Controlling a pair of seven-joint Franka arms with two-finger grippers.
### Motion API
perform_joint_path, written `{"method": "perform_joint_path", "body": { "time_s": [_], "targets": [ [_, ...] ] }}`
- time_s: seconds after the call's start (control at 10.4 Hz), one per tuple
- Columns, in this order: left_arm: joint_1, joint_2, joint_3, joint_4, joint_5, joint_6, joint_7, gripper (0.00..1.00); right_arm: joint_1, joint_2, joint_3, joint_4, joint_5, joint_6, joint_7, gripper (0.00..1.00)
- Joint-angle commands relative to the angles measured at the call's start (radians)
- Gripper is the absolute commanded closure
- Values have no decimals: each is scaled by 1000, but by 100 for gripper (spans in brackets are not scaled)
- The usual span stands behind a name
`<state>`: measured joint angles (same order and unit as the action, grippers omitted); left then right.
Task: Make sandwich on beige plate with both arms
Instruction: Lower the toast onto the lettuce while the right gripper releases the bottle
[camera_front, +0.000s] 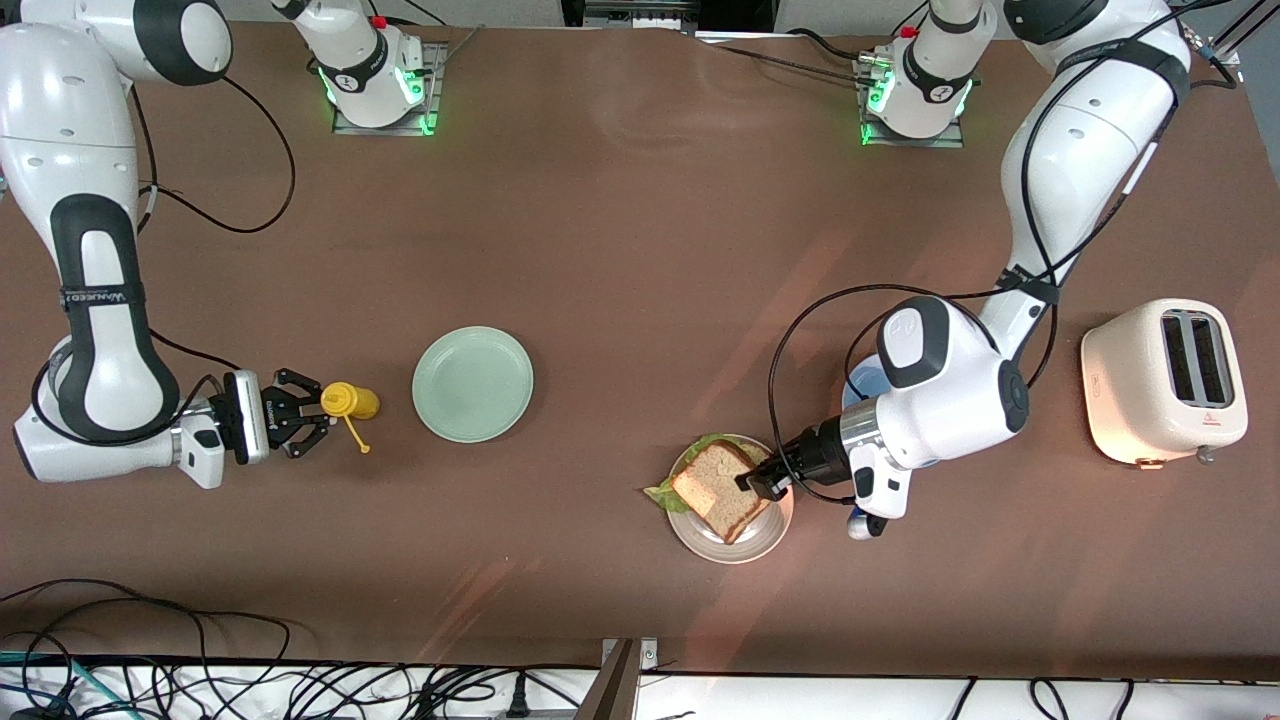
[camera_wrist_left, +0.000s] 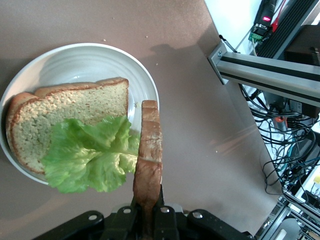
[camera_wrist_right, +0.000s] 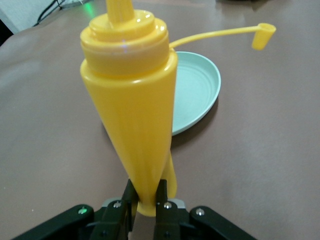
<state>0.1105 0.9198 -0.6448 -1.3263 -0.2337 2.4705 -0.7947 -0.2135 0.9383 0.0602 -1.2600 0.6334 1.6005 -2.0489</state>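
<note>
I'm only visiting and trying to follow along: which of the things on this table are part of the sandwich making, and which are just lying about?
Part of the job:
- beige plate
- bottom bread slice with lettuce on it
- top bread slice, held over the plate by the left gripper
- yellow squeeze bottle, gripped by the moving right gripper

Just lying about:
- mint-green plate
- toaster
- blue plate, mostly hidden

Brown table (camera_front: 640, 250); black cables (camera_front: 200, 680) along its edge.

Low in the frame, beige plate (camera_front: 722, 547) bearing a brown bread slice (camera_wrist_left: 60, 117) and ruffled lettuce (camera_wrist_left: 90, 157); second slice (camera_wrist_left: 149, 160) held on edge above.
</note>
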Motion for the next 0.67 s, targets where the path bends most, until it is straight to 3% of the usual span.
{"method": "perform_joint_path", "body": {
  "time_s": [0.0, 0.48, 0.57],
  "targets": [
    [-49, 11, 65, 13, -15, 15, 19, 100, -41, 48, 24, 14, 52, -40, -69, 100],
    [-58, 24, 103, -5, -12, 2, 14, 100, -60, 111, 24, 16, 104, -40, -86, 100],
    [-57, 24, 105, -7, -12, -14, 14, 95, -67, 122, 23, 16, 123, -40, -86, 93]
  ]
}}
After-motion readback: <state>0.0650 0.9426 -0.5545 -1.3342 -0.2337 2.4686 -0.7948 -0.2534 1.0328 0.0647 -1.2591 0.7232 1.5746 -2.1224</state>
